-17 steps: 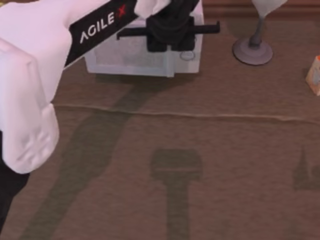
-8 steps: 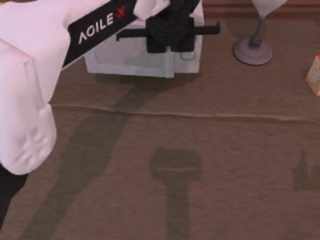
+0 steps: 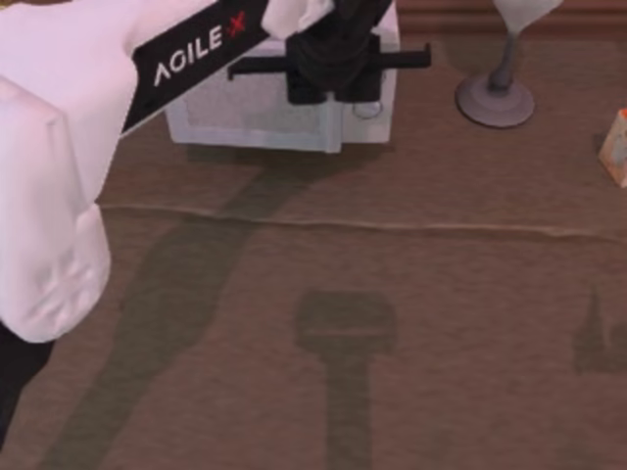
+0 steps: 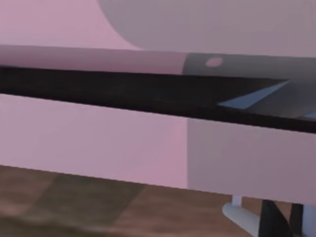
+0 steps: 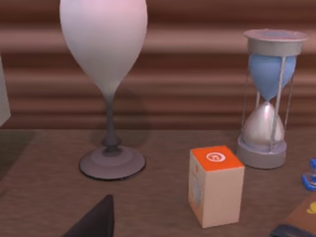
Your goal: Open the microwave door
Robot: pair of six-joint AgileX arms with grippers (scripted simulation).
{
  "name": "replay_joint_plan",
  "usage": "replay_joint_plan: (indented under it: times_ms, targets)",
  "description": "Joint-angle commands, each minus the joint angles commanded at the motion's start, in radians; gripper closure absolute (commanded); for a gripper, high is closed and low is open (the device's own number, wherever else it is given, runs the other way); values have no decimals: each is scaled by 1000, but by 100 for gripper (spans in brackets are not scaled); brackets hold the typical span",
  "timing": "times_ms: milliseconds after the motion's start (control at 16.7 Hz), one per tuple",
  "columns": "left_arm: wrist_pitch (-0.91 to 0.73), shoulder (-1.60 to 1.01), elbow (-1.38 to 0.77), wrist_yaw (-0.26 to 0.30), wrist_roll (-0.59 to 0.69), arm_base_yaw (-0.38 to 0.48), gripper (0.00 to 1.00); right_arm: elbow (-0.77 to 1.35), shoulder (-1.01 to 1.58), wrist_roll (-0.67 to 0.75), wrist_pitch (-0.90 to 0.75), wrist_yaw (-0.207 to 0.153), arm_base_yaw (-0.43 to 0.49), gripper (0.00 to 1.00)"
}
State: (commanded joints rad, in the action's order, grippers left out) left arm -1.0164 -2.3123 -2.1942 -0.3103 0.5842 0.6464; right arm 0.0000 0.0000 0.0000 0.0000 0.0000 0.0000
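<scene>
The white microwave (image 3: pixel 274 122) stands at the back of the table, left of centre. Its door (image 3: pixel 245 113) with the grey mesh window faces the front, and a round knob (image 3: pixel 366 109) shows at its right end. My left gripper (image 3: pixel 333 59) hangs over the microwave's right part, near the door's right edge, and hides what lies under it. In the left wrist view the microwave's white surface (image 4: pixel 98 138) fills the picture with a dark band (image 4: pixel 123 91) across it, and a pale handle-like bar (image 4: pixel 242 217) sits low beside the gripper. My right gripper (image 5: pixel 195 233) is open, out of the top view.
A tall wine glass (image 3: pixel 497 93) stands right of the microwave, also in the right wrist view (image 5: pixel 108 74). An orange-topped box (image 3: pixel 615 147) sits at the right edge, seen close (image 5: pixel 215 185). An hourglass (image 5: pixel 266 113) and a small blue item (image 5: pixel 311 175) stand farther right.
My left arm's elbow has shifted very slightly. The microwave and its door look the same as before.
</scene>
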Motion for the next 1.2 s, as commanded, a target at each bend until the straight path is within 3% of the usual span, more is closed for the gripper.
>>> replay_joint_plan:
  times_ms: [660, 1200]
  targets:
    - [4, -1, 1, 7, 2, 4, 100, 0, 0, 0, 0, 0, 0, 0]
    - [98, 106, 180, 38, -86, -4, 100, 0, 0, 0, 0, 0, 0, 0]
